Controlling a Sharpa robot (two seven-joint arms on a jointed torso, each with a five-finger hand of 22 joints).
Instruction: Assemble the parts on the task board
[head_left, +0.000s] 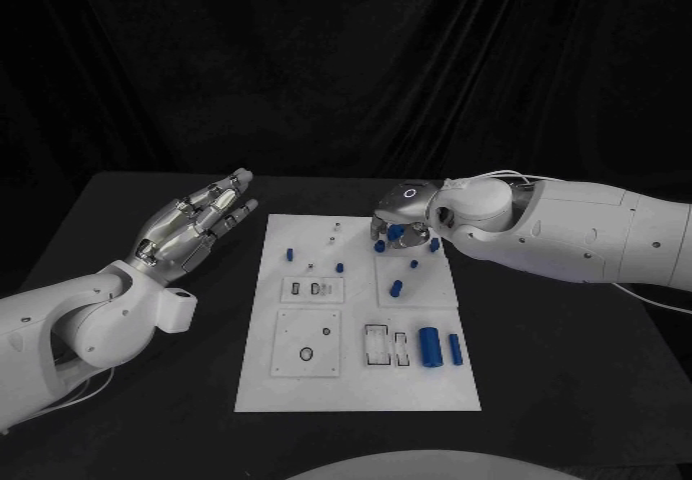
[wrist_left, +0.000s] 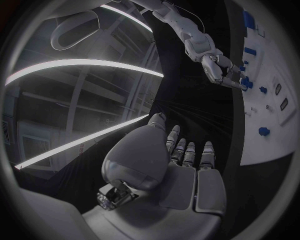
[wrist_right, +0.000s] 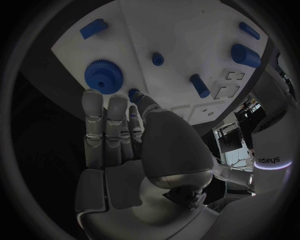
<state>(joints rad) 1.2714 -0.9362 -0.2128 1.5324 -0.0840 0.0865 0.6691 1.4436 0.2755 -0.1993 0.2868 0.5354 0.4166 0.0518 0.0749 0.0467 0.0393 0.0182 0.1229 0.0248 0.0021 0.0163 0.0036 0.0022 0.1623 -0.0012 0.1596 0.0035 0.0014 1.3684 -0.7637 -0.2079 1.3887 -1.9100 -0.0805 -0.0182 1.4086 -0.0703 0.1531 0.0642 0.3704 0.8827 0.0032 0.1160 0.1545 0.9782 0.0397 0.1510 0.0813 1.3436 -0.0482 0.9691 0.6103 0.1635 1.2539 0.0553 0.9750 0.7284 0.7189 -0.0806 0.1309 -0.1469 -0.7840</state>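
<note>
Lying across the middle of the black table (head_left: 144, 200), the white task board (head_left: 361, 385) is carrying small blue parts: a thick cylinder (head_left: 428, 346) near its close right corner, pegs further up, and a gear (wrist_right: 104, 76) under the right robot hand (head_left: 404, 228). That hand is hovering over the board's far right area, fingers extended close together and seemingly empty, though I cannot tell whether a fingertip is touching a peg. Off the board, the left robot hand (head_left: 195, 228) is waiting, spread flat, holding nothing. These parts are probably light, rigid and somewhat slick, best pinched across their sides. Only the right wrist view is revealing the gear's teeth; the head view is laying out the whole board.
</note>
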